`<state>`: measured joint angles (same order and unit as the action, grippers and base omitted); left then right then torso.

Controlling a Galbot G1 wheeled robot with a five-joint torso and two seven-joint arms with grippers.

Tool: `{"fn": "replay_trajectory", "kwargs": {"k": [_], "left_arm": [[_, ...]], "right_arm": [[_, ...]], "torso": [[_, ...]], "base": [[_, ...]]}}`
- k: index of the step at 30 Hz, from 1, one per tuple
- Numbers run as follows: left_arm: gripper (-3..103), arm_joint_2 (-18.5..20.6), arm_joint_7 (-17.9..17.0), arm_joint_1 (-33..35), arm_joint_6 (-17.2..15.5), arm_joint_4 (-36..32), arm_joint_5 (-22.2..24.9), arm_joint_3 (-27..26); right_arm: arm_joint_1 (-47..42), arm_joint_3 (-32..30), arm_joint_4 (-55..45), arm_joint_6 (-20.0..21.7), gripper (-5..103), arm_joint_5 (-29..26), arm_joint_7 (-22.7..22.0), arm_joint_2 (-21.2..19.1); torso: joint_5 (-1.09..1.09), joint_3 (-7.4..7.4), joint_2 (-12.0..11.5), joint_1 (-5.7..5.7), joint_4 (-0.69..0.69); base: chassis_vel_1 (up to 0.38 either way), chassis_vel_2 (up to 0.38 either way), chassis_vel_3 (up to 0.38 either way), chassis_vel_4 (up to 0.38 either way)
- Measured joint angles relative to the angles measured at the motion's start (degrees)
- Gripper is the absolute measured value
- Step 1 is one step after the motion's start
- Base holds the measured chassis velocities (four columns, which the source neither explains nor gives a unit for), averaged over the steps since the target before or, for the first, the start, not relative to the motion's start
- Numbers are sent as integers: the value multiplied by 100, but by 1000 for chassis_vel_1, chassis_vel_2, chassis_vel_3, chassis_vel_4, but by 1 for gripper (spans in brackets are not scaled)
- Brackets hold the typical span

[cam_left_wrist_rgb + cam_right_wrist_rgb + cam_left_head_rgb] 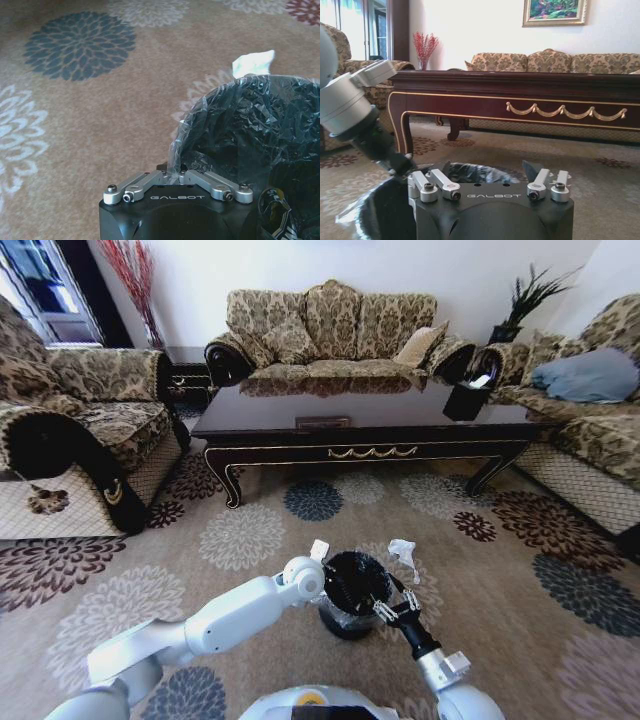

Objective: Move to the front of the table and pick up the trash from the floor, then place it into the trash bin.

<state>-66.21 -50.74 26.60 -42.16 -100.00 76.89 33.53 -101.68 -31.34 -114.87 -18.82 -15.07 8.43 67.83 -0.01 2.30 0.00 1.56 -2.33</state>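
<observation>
Right gripper (492, 176): fingers spread apart, low over the trash bin (385, 210).
Left gripper (400, 162): at the bin's rim.
Table (520, 100): beyond, gold scroll ornament facing.

Reads "GALBOT" in pale raised letters on the black housing of the left claw (177, 176), just under the silver finger links. Reads "GALBOT" again, same lettering, on the black housing of the right claw (490, 182), centred between its two pairs of silver links. Nothing else legible anywhere: no labels, numbers or signs.
</observation>
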Motion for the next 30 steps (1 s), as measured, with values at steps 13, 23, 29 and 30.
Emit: {"fn": "replay_trajectory", "kwargs": {"k": [13,23,29,30], "left_arm": [[3,617,156,420,3,-145,-95,-842],[3,1113,341,807,3,-472,-223,-1155],[3,1335,440,1079,2,-585,-322,-1458],[3,1336,450,1112,3,-585,-335,-1500]], "right_arm": [[573,-271,498,-10,100,-612,-236,-172],[1032,-198,1318,-98,100,-606,-189,-149],[1309,-132,1968,-199,100,-483,-143,-148],[1331,-132,2043,-210,100,-472,-137,-152]], "torso": [[-1,1,0,0,1],[-1,0,0,0,-1],[0,0,0,0,2],[0,0,0,0,1]], "base": [[0,0,0,0],[0,0,0,0],[-15,26,17,-19],[-57,65,81,-68]]}}
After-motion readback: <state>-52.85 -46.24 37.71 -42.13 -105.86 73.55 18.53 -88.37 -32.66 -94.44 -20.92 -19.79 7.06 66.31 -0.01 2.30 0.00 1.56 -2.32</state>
